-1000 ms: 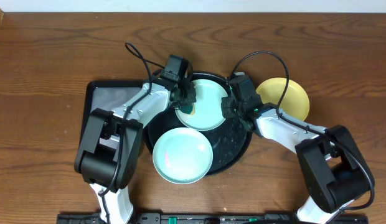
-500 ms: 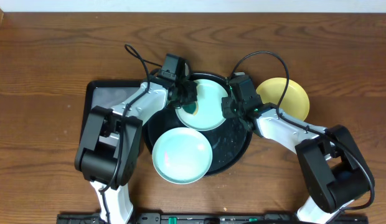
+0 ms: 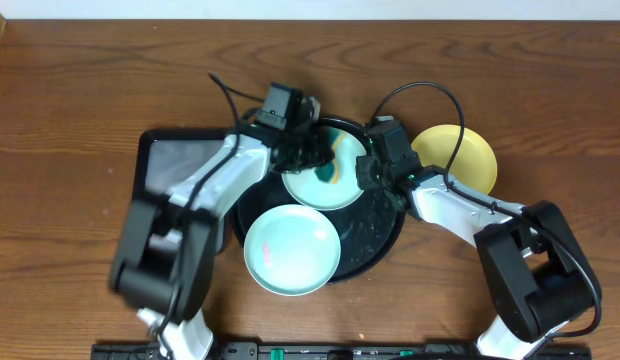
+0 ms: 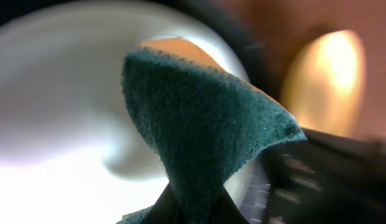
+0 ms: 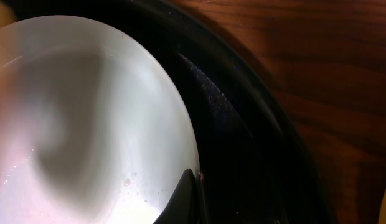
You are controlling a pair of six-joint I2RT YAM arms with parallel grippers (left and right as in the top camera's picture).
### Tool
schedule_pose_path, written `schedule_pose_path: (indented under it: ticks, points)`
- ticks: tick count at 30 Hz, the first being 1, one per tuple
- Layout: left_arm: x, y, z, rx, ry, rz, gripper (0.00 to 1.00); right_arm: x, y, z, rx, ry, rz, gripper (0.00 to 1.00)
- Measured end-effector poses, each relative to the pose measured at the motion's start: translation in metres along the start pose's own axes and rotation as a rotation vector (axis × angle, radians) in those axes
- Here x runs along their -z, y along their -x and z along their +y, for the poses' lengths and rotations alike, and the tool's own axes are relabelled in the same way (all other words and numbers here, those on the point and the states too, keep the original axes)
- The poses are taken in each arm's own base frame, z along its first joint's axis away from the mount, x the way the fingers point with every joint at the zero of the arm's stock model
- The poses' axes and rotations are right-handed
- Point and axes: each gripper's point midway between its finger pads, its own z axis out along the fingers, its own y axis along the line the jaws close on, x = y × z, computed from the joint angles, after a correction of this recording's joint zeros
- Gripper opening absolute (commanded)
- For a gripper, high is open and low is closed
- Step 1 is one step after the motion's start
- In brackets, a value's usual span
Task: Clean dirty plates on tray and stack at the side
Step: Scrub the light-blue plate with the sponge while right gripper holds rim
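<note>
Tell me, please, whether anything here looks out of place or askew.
The nearer mint plate overhangs the front rim of the round black tray instead of lying fully inside it; it also shows a faint reddish smear. Nothing else stands out.

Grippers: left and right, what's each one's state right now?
Left gripper: shut on the green sponge.
Right gripper: shut, tips at the far mint plate rim; grip unclear.
</note>
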Motion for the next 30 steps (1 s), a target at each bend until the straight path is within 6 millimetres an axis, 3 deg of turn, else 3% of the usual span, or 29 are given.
schedule_pose_path:
  ticks: [5,9,14,30]
  points:
    - [0.064,0.022,-0.049,-0.093,-0.069,-0.164,0.08,0.0,0.0,0.0,0.0,0.001,-0.001,0.01]
    - [0.084,0.033,-0.053,-0.108,-0.032,-0.239,0.08,0.0,0.0,0.0,0.0,0.001,-0.001,0.01]
    - [0.071,0.035,-0.022,-0.066,0.101,-0.244,0.08,0.0,0.0,0.0,0.0,0.001,-0.002,0.01]
    - [0.0,0.033,0.06,-0.053,0.33,-0.167,0.08,0.0,0.001,0.001,-0.001,0.003,-0.005,0.01]
